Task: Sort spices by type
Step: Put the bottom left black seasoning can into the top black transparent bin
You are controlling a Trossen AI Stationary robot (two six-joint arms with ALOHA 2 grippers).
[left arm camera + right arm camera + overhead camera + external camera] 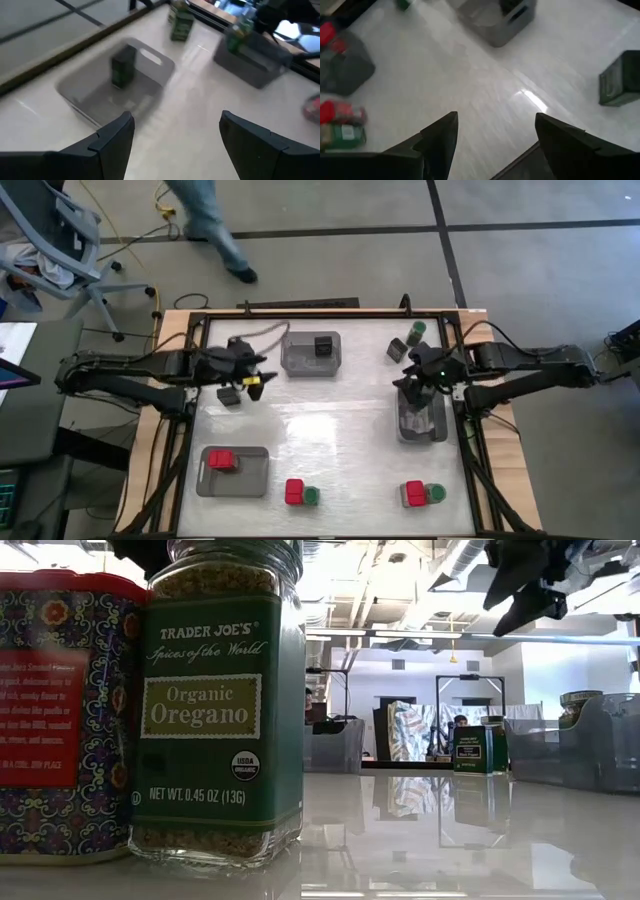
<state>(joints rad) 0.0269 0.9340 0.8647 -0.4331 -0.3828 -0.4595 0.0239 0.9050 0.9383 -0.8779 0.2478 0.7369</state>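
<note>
The spices are spread over the white table. A black box (324, 345) stands in the far grey tray (300, 362), which also shows in the left wrist view (80, 95). A red box (221, 460) lies in the near-left tray (250, 478). The right tray (421, 428) holds a green-lidded jar (240, 27). Loose pairs of red box and jar stand near the front (295, 492) (435, 494). A black box (397, 350) and a jar (416, 332) stand at the far right. My left gripper (175, 120) hangs open left of the far tray. My right gripper (495, 120) hangs open over the right tray's far end. Both are empty.
In the low view an oregano jar (220, 700) and a red box (60, 710) stand close to the camera at the front edge. A black frame rail (300, 308) runs round the table. A person walks on the floor beyond the far edge (215, 225). Bare tabletop lies mid-table (330, 430).
</note>
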